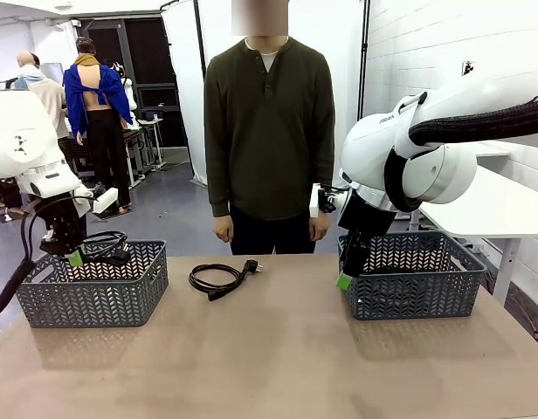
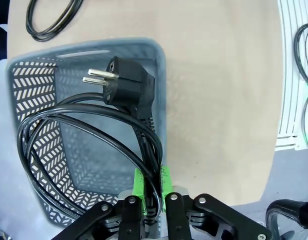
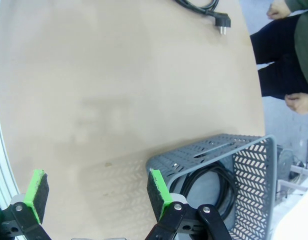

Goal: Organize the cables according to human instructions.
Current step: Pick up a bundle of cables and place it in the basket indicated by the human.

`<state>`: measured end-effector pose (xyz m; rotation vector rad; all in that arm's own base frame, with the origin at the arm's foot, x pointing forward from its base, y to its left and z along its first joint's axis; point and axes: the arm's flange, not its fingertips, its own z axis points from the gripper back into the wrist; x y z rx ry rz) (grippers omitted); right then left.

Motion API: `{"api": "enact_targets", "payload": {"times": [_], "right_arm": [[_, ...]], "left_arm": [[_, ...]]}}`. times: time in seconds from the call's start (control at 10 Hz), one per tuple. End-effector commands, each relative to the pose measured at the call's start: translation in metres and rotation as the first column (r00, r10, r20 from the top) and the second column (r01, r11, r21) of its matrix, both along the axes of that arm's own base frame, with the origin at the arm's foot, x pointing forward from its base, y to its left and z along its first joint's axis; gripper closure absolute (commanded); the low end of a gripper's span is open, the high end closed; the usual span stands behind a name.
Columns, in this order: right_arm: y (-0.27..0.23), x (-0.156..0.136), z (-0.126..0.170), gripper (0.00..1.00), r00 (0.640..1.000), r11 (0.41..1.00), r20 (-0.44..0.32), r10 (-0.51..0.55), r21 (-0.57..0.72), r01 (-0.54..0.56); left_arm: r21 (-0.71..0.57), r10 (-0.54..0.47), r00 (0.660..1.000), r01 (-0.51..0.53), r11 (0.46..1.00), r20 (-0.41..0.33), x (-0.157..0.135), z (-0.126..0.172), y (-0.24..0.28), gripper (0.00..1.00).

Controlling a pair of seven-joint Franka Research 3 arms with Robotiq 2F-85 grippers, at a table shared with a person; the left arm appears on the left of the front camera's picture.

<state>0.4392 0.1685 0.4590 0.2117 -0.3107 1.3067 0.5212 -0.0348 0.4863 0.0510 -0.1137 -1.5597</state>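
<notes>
Closest thing is just the bare front of the bench (image 1: 269, 367), nothing on it down here.

Over on the left, the left gripper (image 1: 75, 257) is clamped tight on a coiled cable (image 2: 94, 120), pinching a couple of strands between its green pads. The loop and its plug (image 2: 125, 82) hang over the left basket (image 1: 94, 297), above the rim and not resting inside it. So I'd say this is the drop-off step for that one. Next move looks like going down a bit and letting go. The plug sits near one basket wall, so it'd want to be well inside the rim or it could hang up on the edge.

In the middle, a loose cable (image 1: 217, 281) lies on the bench between the two baskets, not yet sorted. The person (image 1: 269, 131) stands right behind it, hands down at their sides, not pointing at anything.

On the right, the right gripper (image 3: 97, 192) hangs with its pads wide apart, holding nothing, just at the near corner of the right basket (image 1: 417, 301). That basket has a stowed cable (image 3: 211, 182) in it.
</notes>
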Motion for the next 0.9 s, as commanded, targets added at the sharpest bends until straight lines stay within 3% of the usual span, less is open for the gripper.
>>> {"api": "enact_targets", "payload": {"times": [0.0,0.8], "right_arm": [[0.000,0.001,0.000,0.00,1.000,1.000,0.004,-0.001,-0.009,0.001],[0.000,0.001,0.000,0.00,1.000,1.000,0.004,-0.001,-0.009,0.001]], "left_arm": [[0.015,-0.030,0.999,0.030,0.999,0.023,0.016,-0.001,0.006,1.00],[-0.013,0.007,1.000,-0.006,1.000,0.020,0.051,-0.030,0.009,1.00]]}}
